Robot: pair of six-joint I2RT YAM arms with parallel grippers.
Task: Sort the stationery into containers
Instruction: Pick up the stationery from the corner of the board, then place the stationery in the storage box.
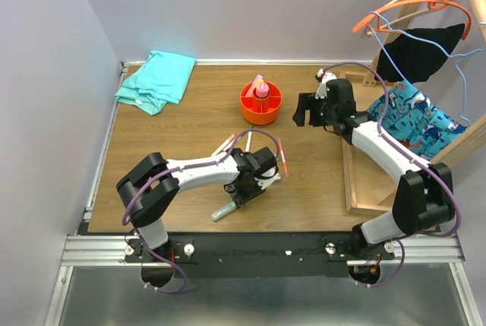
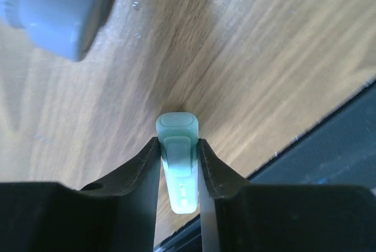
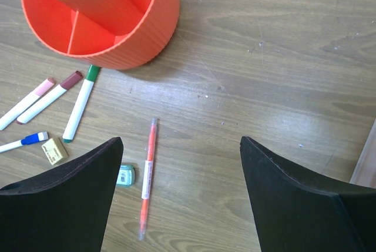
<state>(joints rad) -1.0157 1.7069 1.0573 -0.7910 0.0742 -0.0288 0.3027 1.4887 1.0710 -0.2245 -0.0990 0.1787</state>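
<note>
From above, I see the organiser (image 1: 261,106) standing mid-table toward the far side, with a teal cloth (image 1: 156,75) in the far-left corner. A wooden tray (image 1: 364,181) lies along the right edge under hanging clothes (image 1: 416,113). My left arm is folded low across the table (image 1: 182,121), wrist tipped down, and the left gripper (image 1: 241,191) sits at the surface near the front edge. The highlighter in its grip sticks out toward me. Markers (image 1: 228,144) stick out behind that arm, and the pen (image 1: 282,156) lies to its right. My right arm reaches forward, with the right gripper (image 1: 304,111) hovering just right of the organiser.

On the left wrist camera, the left gripper (image 2: 177,144) is clamped on a green highlighter (image 2: 178,170), one finger on each side, its tip against the wood. A small blue-grey piece is blurred at the upper left.

On the right wrist camera, the right gripper (image 3: 180,140) is spread wide and holds nothing. Below it the pen (image 3: 147,175) lies apart from the organiser (image 3: 117,23). Four markers (image 3: 79,108) fan out to the left, and a tan block (image 3: 55,151) lies near them. A small green piece (image 3: 125,175) beside the pen is too small to identify.
</note>
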